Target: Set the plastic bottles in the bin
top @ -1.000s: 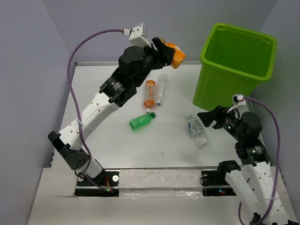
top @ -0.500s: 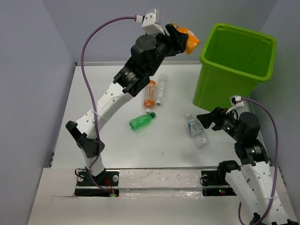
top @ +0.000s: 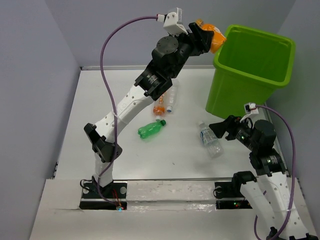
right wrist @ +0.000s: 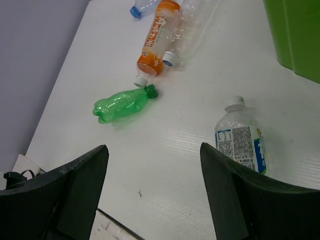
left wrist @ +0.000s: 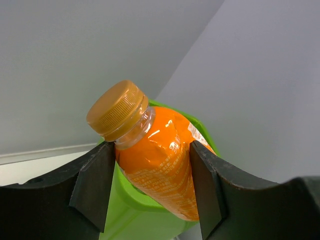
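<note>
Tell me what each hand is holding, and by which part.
Left hand grips the orange bottle around its body, just below the neck. Right hand is open and holds nothing.

bottle (top: 214,39) by bin (top: 248,82), bottles (top: 151,129) on table (top: 172,152)

An orange bottle (left wrist: 160,155) sits clamped between the two black left fingers (left wrist: 95,185), one pressed against each side of its body. The bottle is tilted, with its ribbed orange cap (left wrist: 116,110) pointing up and to the left and its clear neck just above the fingers' grip. A wrapped orange label with faint print covers its body. Behind and below the bottle is the bright green bin (left wrist: 130,215), its rolled rim partly hidden by the bottle. Plain grey walls (left wrist: 250,65) fill the background, and a strip of pale desk (left wrist: 30,167) shows at lower left.
</note>
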`<move>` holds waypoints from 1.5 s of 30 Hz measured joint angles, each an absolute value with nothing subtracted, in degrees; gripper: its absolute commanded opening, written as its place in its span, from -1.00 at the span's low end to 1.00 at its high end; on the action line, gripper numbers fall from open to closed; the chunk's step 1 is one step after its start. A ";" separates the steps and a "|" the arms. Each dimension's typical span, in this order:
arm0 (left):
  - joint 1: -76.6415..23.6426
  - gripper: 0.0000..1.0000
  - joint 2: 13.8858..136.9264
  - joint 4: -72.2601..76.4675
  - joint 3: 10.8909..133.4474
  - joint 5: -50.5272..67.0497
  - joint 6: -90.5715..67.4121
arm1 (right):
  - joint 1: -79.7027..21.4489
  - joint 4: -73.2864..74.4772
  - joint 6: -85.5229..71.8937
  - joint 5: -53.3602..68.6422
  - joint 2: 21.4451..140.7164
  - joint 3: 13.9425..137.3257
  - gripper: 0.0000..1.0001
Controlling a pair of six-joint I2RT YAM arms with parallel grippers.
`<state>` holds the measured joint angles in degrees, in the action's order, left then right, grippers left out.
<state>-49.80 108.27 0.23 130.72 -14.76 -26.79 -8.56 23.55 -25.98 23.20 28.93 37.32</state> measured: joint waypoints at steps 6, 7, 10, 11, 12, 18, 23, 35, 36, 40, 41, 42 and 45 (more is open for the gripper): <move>-51.37 -0.67 114.45 4.62 135.24 -13.47 -26.46 | -8.56 23.62 -25.98 23.40 28.91 37.32 0.58; -51.72 -0.67 115.85 5.39 136.27 -13.21 -26.39 | -8.56 23.64 -25.98 23.40 28.93 37.32 0.58; -52.56 -0.67 119.68 7.70 138.34 -12.12 -26.09 | -8.56 23.62 -25.96 23.40 28.93 37.21 0.58; -52.80 -0.67 120.68 8.75 138.69 -11.68 -25.80 | -8.56 23.59 -25.98 23.40 28.93 37.01 0.58; -52.99 -0.67 121.86 10.00 138.80 -11.18 -25.52 | -8.56 23.62 -25.98 23.40 28.95 36.95 0.58; -54.26 -0.60 128.88 15.84 141.99 -9.28 -22.24 | -8.56 23.94 -25.98 23.46 29.23 36.36 0.58; -54.81 -0.36 132.18 19.25 143.20 -8.78 -20.23 | -8.56 24.10 -25.98 23.79 29.30 35.55 0.58; -54.61 0.98 136.16 23.81 145.53 -9.04 -16.01 | -8.56 24.43 -25.96 23.70 30.44 35.48 0.77; -54.50 0.98 136.16 24.10 145.53 -8.75 -15.70 | -8.56 24.62 -25.98 23.55 30.85 35.48 0.80; -54.00 0.98 136.14 25.28 145.69 -7.33 -14.63 | -8.71 25.47 -25.96 22.35 31.99 35.48 0.84; -53.91 0.98 136.14 25.47 145.75 -7.01 -14.24 | -8.71 25.56 -25.98 22.04 32.40 35.48 0.85; -53.87 0.98 136.11 25.50 145.75 -6.66 -13.67 | -8.84 25.65 -25.96 21.41 32.91 35.48 0.85; -53.76 0.98 134.89 24.93 144.97 -5.93 -11.62 | -9.65 26.02 -25.96 19.70 35.44 35.48 0.87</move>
